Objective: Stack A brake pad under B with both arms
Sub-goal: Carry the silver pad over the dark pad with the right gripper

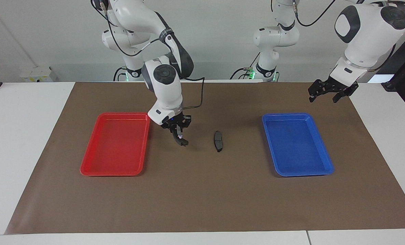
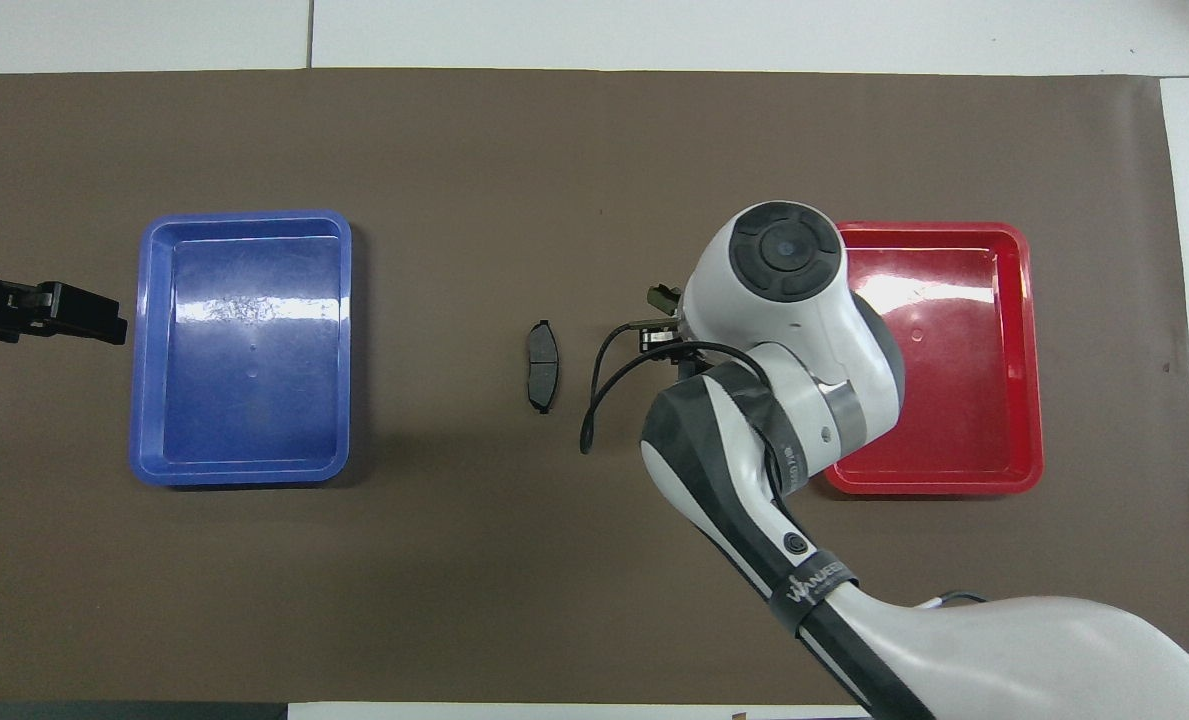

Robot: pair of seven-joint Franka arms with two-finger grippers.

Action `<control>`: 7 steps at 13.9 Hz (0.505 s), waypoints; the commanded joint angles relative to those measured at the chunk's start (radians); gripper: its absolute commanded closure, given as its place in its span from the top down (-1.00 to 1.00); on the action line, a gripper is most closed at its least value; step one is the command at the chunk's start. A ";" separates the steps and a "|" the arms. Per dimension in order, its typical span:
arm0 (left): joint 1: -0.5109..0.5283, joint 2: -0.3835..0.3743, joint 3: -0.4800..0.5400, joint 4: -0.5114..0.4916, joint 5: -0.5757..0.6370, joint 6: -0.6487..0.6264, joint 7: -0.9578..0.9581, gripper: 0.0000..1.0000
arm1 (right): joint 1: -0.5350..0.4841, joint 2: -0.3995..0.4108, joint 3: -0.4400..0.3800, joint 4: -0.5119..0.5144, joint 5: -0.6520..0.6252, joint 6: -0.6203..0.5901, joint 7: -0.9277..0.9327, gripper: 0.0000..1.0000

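Right gripper (image 1: 178,133) clamped on the crescent-shaped piece B (image 1: 181,140), hanging over the brown mat (image 1: 202,197) between the red tray (image 1: 86,166) and the A brake pad (image 1: 218,141). Pad flat on the mat at mid-table, just beside the held piece, toward the left arm's end, not touching. Left gripper (image 1: 328,91) waiting with fingers spread, holding nothing, above the mat's edge past the blue tray (image 1: 326,163). One pad, one crescent piece, two trays, two arms.

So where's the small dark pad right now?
The pad lies flat on the brown mat mid-table, between the red tray and blue tray.
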 commanded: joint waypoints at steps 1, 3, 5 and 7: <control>0.011 0.002 -0.003 0.002 -0.013 0.012 -0.007 0.99 | 0.063 0.110 -0.003 0.132 0.014 -0.004 0.087 -1.00; 0.011 0.002 -0.004 0.002 -0.013 0.012 -0.007 0.99 | 0.094 0.128 -0.001 0.136 0.017 0.034 0.110 -1.00; 0.011 0.002 -0.003 0.002 -0.013 0.012 -0.007 0.99 | 0.123 0.167 -0.001 0.159 0.034 0.071 0.148 -1.00; 0.011 0.003 -0.004 0.002 -0.013 0.012 -0.007 0.99 | 0.143 0.175 -0.001 0.153 0.034 0.105 0.148 -1.00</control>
